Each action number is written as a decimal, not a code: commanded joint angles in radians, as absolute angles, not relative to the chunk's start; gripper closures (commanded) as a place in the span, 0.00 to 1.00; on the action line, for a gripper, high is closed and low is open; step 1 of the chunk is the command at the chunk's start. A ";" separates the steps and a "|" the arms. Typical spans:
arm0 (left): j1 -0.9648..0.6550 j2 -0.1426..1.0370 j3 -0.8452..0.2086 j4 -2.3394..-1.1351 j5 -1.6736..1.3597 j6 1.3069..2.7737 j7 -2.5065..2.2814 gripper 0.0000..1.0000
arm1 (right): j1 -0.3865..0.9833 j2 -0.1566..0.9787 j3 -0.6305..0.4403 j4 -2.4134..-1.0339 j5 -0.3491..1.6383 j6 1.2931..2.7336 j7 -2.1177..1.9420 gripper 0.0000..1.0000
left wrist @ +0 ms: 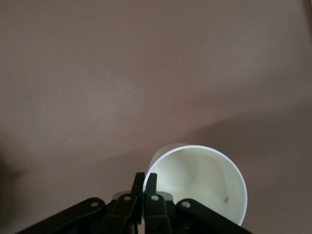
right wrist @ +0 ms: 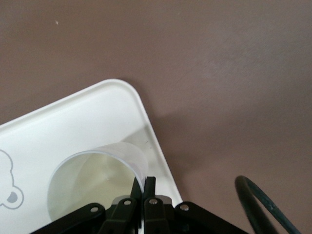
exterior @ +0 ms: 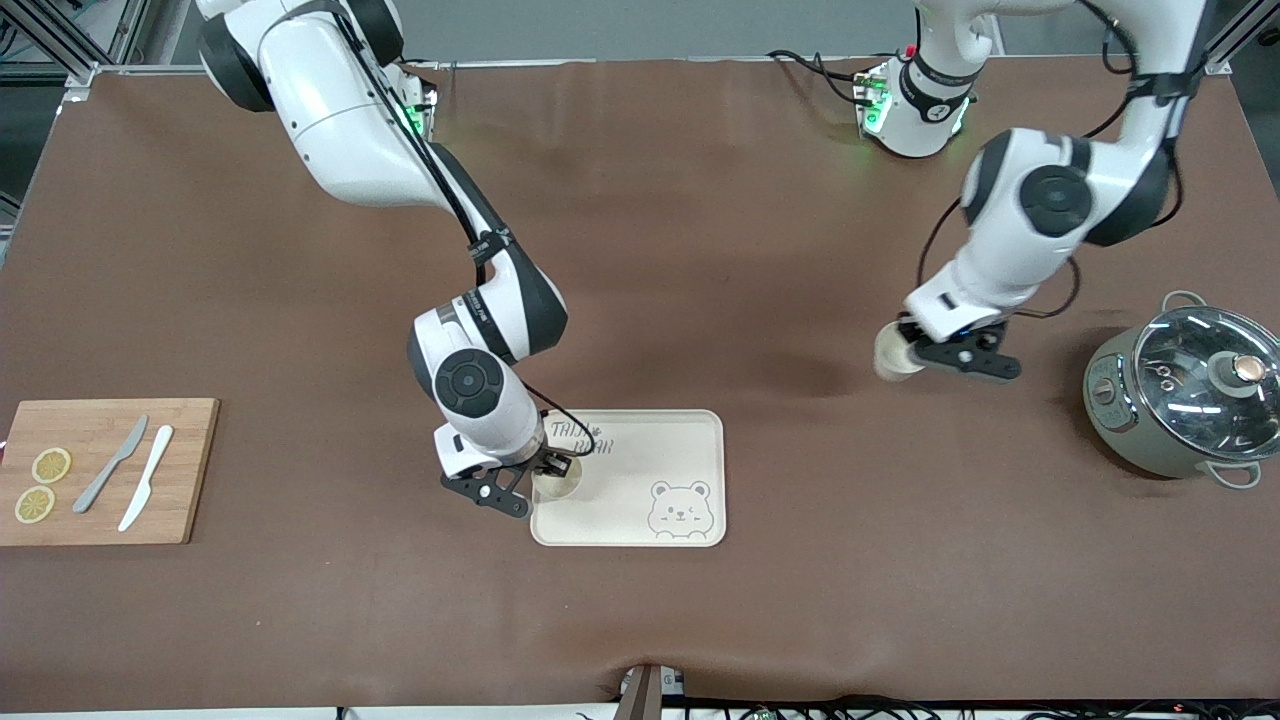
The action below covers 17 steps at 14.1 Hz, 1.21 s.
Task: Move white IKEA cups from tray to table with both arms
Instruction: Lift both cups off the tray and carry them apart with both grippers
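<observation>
Pinching only one thin wall apiece, with the right gripper (right wrist: 144, 184) on the tray cup (exterior: 558, 481) at eight o'clock on the tray (exterior: 680, 440) and the left gripper (left wrist: 145, 178) holding the lifted cup (left wrist: 200, 180) over the table (exterior: 700, 250) at nine o'clock from the pot (exterior: 1180, 400), and risking either cup pivoting or slipping free.

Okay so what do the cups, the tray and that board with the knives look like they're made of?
Cups: thin off-white plastic, probably; the wall looks slightly translucent and smooth. Tray: matte cream plastic or melamine, with rounded moulded corners and a printed bear. Board: wood or bamboo, showing grain.
</observation>
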<state>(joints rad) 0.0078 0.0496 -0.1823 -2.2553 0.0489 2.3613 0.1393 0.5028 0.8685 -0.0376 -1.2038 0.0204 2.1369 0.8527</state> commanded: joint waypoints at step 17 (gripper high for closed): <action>0.313 0.310 -0.218 -2.246 -0.167 2.665 0.788 0.00 | 0.069 0.841 -0.020 -1.131 0.021 2.025 0.080 1.00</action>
